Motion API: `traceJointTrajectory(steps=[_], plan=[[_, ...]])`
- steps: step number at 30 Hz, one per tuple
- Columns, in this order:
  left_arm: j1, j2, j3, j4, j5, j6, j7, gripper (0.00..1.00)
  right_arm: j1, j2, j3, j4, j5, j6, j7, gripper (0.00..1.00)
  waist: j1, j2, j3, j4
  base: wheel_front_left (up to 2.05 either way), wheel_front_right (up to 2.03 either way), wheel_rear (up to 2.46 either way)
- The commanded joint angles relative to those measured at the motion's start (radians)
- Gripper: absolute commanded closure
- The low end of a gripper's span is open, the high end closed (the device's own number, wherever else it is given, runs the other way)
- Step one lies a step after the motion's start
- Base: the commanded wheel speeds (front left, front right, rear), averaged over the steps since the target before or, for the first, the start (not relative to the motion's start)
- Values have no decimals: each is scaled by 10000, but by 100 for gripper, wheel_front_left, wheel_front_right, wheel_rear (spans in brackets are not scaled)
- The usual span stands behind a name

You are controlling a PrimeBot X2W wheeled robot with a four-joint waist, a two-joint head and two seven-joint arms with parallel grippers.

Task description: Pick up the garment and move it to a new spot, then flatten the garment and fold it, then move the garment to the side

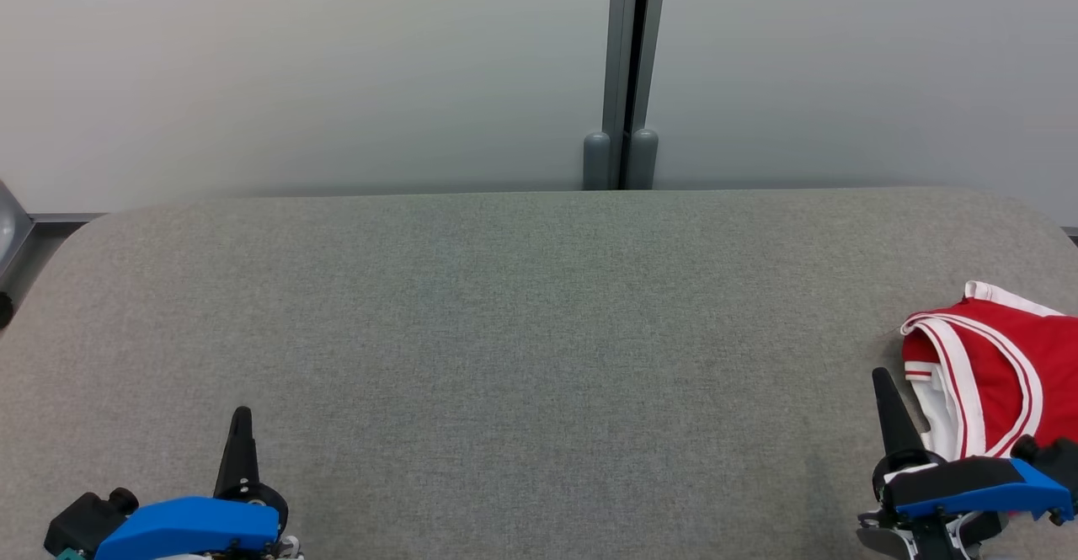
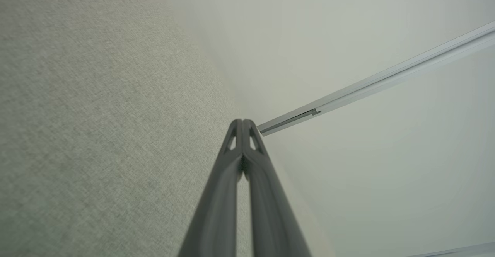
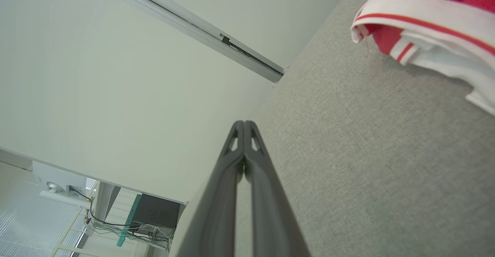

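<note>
Grey fabric tabletop (image 1: 539, 333), pale partition wall (image 1: 295, 63) behind. Red-and-white garment (image 1: 998, 366) bunched at tabletop right edge. Left gripper (image 1: 242, 417) lower left: fingers together, empty. Right gripper (image 1: 880, 375) just beside garment: fingers together, empty.

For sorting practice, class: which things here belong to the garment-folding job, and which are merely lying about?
Job: red-and-white garment, grey table, left gripper, right gripper, both shut.
Lying about: grey post, black box, cables.
</note>
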Motion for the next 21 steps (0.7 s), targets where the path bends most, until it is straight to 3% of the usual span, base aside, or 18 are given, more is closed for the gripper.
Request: traceJointTrajectory(steps=[1,21], plan=[[-290,53,64,-176,-274,-10,72,100,-29,-83,-39,-162,289,5,77,100,-1,0,4,-4,0,0,0],[-455,56,161,-502,-2296,-14,581,100,-3,-100,-141,-501,2236,5,592,100,-1,0,87,-76,0,0,0]])
